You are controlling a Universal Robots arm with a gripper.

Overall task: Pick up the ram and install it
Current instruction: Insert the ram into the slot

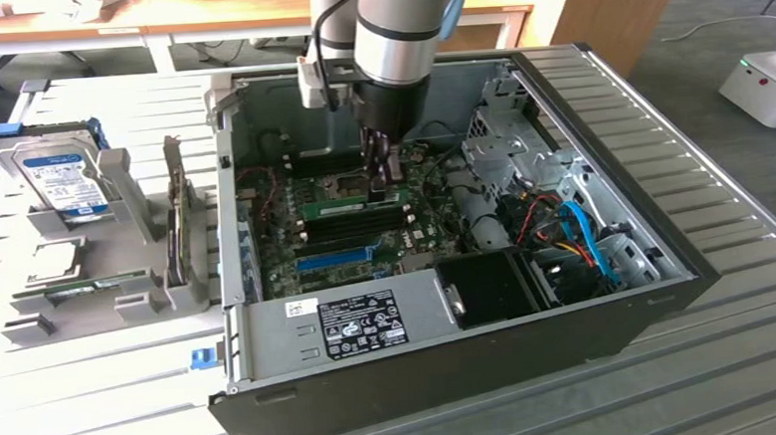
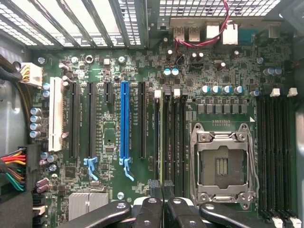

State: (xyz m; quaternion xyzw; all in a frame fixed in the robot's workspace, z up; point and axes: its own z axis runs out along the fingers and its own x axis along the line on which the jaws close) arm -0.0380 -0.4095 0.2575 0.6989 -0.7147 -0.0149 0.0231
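One long green circuit-board ram stick (image 1: 348, 208) is held edge-up just above the motherboard slots inside the open black computer case (image 1: 437, 384). The end effector (image 1: 385, 181), fingers together, sits at the stick's end. Seating is in hand, I judge, and it calls for straight, even downward pressure.

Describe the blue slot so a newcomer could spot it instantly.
Start at the open computer case and look at its green motherboard. Among the long parallel expansion slots stands the blue slot; its neighbours are black, and one is white.

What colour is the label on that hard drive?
The label is blue, clearest in the exterior view.
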